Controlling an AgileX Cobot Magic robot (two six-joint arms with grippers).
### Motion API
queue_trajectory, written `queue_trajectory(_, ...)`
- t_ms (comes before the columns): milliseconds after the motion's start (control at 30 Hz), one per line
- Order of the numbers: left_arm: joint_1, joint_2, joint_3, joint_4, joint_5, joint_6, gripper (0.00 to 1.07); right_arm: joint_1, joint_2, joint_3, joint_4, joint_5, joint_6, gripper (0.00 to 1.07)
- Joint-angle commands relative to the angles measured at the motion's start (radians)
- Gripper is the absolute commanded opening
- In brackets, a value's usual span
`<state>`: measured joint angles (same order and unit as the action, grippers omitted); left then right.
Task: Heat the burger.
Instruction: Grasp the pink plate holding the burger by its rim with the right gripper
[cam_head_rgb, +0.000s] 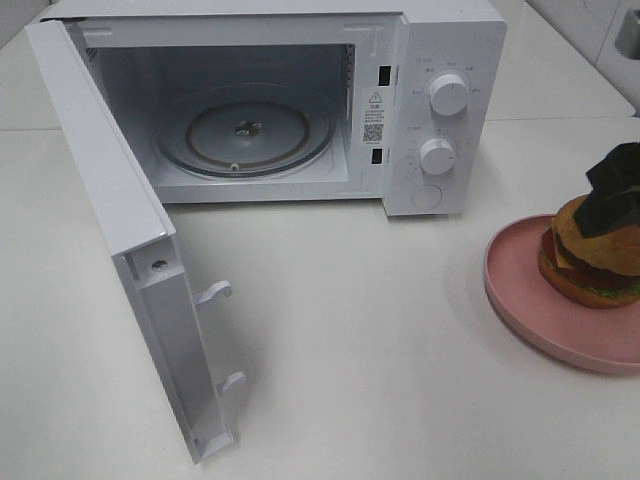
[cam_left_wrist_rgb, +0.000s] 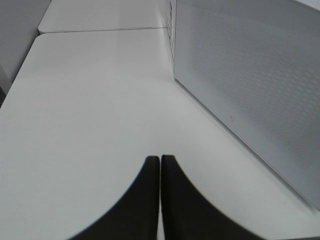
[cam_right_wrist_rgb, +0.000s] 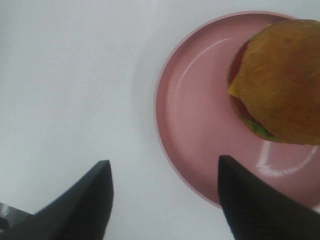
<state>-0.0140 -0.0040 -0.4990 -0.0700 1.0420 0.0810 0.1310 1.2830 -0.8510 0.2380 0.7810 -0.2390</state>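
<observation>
The burger (cam_head_rgb: 590, 262) has a golden-brown bun and sits on the round pink plate (cam_head_rgb: 520, 300) at the table's right edge. In the right wrist view the burger (cam_right_wrist_rgb: 280, 80) lies toward the far side of the plate (cam_right_wrist_rgb: 200, 135). My right gripper (cam_right_wrist_rgb: 164, 160) is open, its fingers spread wide over the plate's near rim with nothing between them. From the high camera the right gripper (cam_head_rgb: 618, 190) hangs just over the bun. My left gripper (cam_left_wrist_rgb: 160, 159) is shut and empty above bare table, beside the microwave door (cam_left_wrist_rgb: 250, 85).
The white microwave (cam_head_rgb: 300, 100) stands at the back with its cavity open and a glass turntable (cam_head_rgb: 245, 130) inside. Its door (cam_head_rgb: 130, 250) swings out toward the front left. Two knobs (cam_head_rgb: 445, 95) are on its right panel.
</observation>
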Motion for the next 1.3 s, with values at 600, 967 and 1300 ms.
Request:
queue_trajectory(600, -0.001, -0.02, 0.002, -0.004, -0.01, 0.003, 0.0, 0.17, 0.374, 0.0, -0.063, -0.149, -0.057, 0.74)
queue_trajectory(967, -0.001, -0.02, 0.002, -0.004, -0.01, 0.003, 0.0, 0.17, 0.524, -0.094, -0.063, -0.161, -0.057, 0.73)
queue_trajectory(1300, -0.001, -0.02, 0.002, -0.004, -0.01, 0.003, 0.0, 0.17, 0.617, -0.139, -0.111, -0.223, -0.031, 0.7)
